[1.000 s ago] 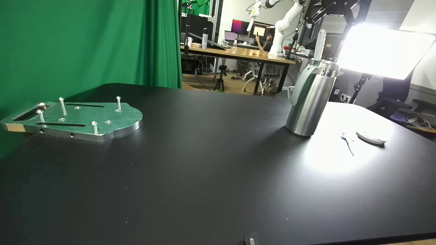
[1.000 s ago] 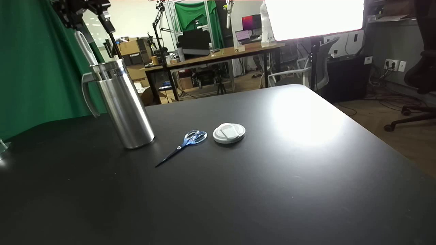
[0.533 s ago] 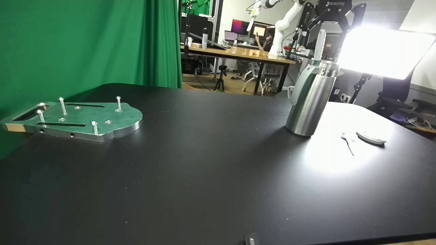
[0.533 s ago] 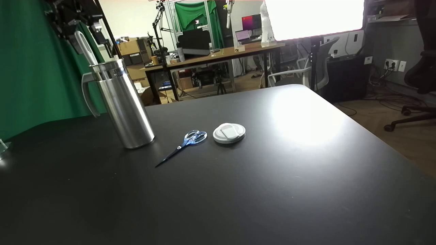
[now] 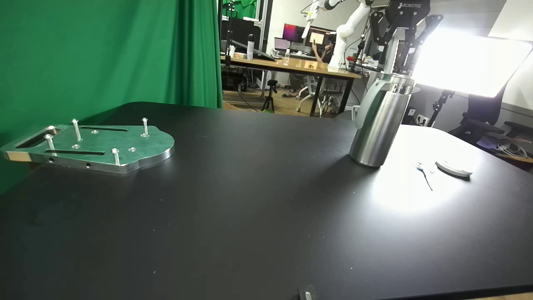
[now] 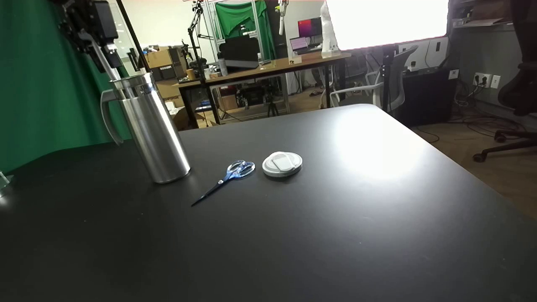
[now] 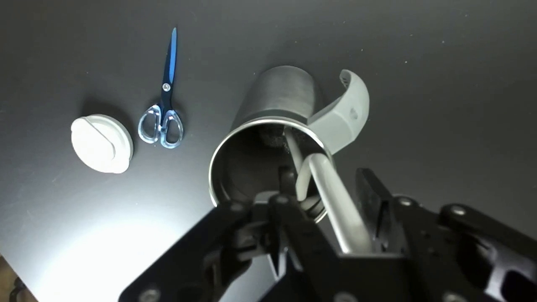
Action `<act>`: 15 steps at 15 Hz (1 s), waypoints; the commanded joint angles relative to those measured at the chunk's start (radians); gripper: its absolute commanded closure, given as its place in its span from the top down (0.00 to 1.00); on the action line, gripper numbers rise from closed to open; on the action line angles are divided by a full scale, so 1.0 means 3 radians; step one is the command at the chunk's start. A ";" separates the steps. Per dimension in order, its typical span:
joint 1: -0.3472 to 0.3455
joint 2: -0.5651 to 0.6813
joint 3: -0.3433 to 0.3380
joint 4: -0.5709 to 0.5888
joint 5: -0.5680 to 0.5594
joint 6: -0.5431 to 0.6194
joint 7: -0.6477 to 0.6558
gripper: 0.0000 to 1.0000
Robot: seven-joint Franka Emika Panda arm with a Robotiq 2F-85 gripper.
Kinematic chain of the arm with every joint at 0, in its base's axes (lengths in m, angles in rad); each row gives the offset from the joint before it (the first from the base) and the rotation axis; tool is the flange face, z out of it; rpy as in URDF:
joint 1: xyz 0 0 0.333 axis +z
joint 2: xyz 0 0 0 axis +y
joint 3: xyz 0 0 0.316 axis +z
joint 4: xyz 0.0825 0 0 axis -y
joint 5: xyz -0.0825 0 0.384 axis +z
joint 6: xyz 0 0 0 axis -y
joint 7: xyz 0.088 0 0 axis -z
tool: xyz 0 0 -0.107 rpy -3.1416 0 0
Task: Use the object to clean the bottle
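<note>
The bottle, a tall brushed-silver pitcher (image 5: 379, 125) with a pale grey handle, stands on the black table in both exterior views. The object is a white stick (image 6: 108, 67) poking up out of its mouth; its lower end lies inside the bottle and is mostly hidden. From above, in the wrist view, the looped white grip of the object (image 7: 337, 201) rises between the two fingers of my gripper (image 7: 327, 178). The fingers are partly closed around it, and a gap shows between it and the finger on the left. The right finger (image 7: 371, 201) stands close beside it.
Blue-handled scissors (image 6: 235, 171) and a round white lid (image 6: 282, 164) lie near the bottle. A green metal plate (image 5: 106, 143) with upright pegs sits at the table's left side. A bright light panel (image 5: 472, 62) stands behind the bottle.
My gripper has come down over the object's top end, and its fingers have moved closer together around it. The bottle, scissors and lid have stayed in place.
</note>
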 commanded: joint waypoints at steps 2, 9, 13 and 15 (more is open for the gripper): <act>-0.0023 0.0005 -0.0032 0.0107 0.0338 -0.0345 -0.0270 0.05; -0.0074 -0.0191 -0.0078 0.0110 0.0402 -0.0723 -0.0732 0.04; -0.0068 -0.0362 -0.0067 0.0139 0.0309 -0.0897 -0.0762 0.04; -0.0063 -0.0454 -0.0055 0.0170 0.0273 -0.0965 -0.0770 0.04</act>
